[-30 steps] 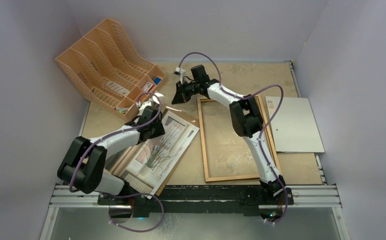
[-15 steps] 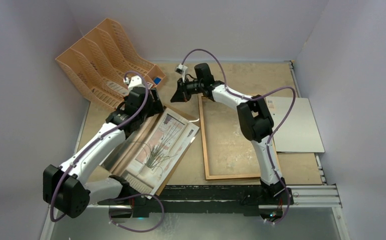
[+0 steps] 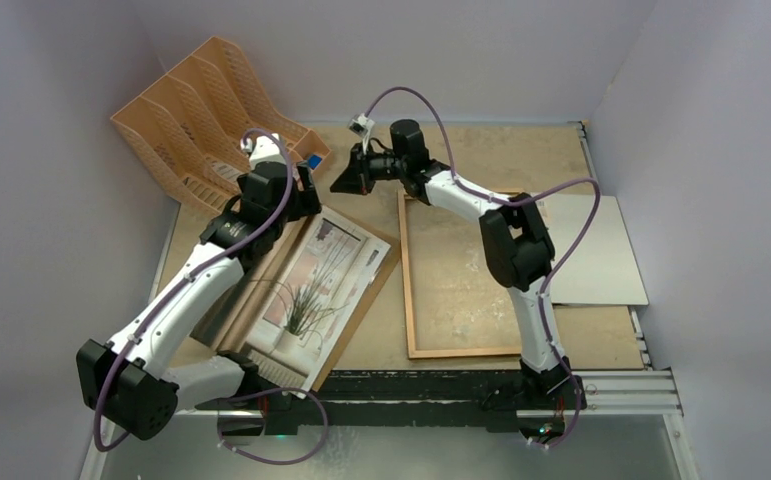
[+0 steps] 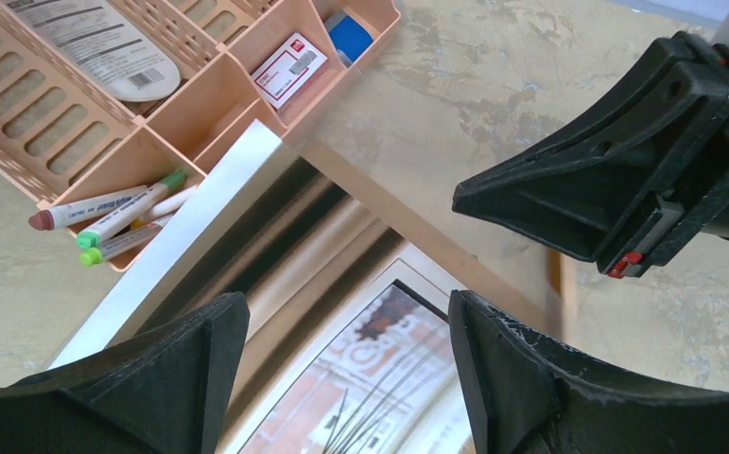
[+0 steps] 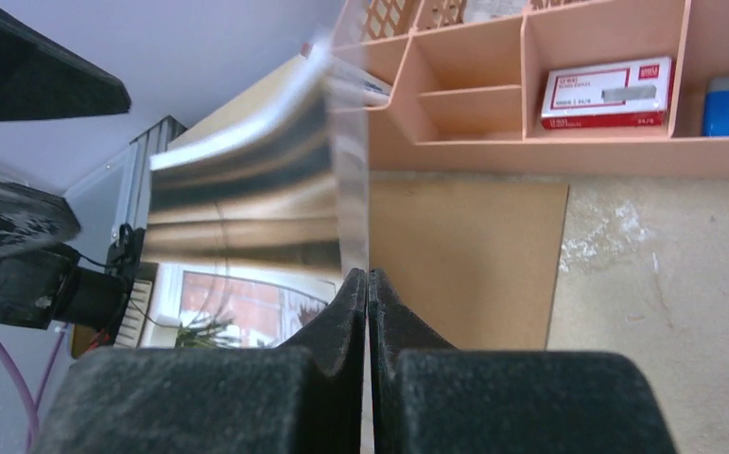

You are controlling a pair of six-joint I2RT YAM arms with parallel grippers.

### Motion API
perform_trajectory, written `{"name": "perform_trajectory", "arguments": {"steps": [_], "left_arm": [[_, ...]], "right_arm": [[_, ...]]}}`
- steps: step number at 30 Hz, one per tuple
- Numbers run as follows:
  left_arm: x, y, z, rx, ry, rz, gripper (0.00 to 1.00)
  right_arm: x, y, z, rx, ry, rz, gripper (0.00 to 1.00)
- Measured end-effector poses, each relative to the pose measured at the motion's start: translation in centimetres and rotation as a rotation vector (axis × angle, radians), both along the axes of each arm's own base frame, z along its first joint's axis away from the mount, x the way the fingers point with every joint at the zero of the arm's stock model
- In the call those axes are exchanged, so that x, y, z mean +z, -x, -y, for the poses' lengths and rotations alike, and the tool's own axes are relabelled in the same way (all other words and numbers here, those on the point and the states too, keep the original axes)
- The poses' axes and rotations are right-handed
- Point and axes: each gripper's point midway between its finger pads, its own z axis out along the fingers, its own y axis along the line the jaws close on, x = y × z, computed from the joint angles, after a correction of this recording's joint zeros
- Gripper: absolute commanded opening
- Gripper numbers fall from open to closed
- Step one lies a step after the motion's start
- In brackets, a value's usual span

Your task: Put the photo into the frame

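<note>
The photo (image 3: 316, 290), a glossy print of a potted plant by a window, lies at the left on a brown backing panel (image 3: 363, 308). Its far edge curls upward, pinched in my shut right gripper (image 3: 347, 184). In the right wrist view the jaws (image 5: 368, 279) clamp the thin sheet, with the photo (image 5: 237, 312) on their left and the panel (image 5: 464, 255) on their right. My left gripper (image 3: 301, 196) hovers open over the raised far part of the photo (image 4: 389, 369), nothing between its fingers (image 4: 346, 322). The frame (image 3: 405, 285), thin brown wood, lies flat to the right.
An orange-tan file rack (image 3: 211, 120) stands at the far left, close to the left gripper, holding markers (image 4: 124, 222) and a small box (image 4: 289, 71). A pale grey-white sheet (image 3: 591, 250) lies right of the frame. White walls enclose the table on three sides.
The left arm stretched towards the far side and its jaws opened above the photo. The right gripper shifted a little left and away, still holding the photo's far edge.
</note>
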Motion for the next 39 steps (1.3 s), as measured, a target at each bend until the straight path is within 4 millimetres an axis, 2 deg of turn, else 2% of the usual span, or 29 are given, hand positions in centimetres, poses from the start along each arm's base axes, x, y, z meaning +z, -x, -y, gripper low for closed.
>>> {"name": "perform_trajectory", "arguments": {"steps": [5, 8, 15, 20, 25, 29, 34, 39], "left_arm": [[0.4, 0.4, -0.4, 0.01, -0.004, 0.004, 0.81], [0.7, 0.7, -0.8, 0.019, -0.008, 0.009, 0.81], [1.0, 1.0, -1.1, 0.027, -0.011, 0.013, 0.81], [0.7, 1.1, -0.7, 0.022, 0.013, 0.007, 0.81], [-2.3, 1.6, 0.0, 0.003, 0.043, -0.058, 0.8], [-5.1, 2.4, 0.4, -0.006, 0.057, -0.128, 0.8], [-6.9, 3.0, 0.7, 0.0, 0.087, -0.168, 0.79], [-9.2, 4.0, 0.8, 0.001, 0.103, -0.219, 0.79]], "right_arm": [[2.1, 0.0, -0.4, -0.011, -0.039, 0.02, 0.0], [2.5, -0.3, -0.5, -0.028, -0.05, 0.027, 0.0], [2.3, -0.7, -0.4, -0.057, -0.039, 0.014, 0.0], [1.0, -2.3, 0.5, -0.176, 0.031, -0.016, 0.0], [0.4, -4.1, 2.9, -0.339, 0.124, -0.005, 0.0], [2.7, -4.6, 4.9, -0.417, 0.152, 0.037, 0.0], [6.1, -5.3, 7.1, -0.5, 0.151, 0.097, 0.0], [6.9, -6.6, 9.5, -0.592, 0.187, 0.124, 0.0]]}}
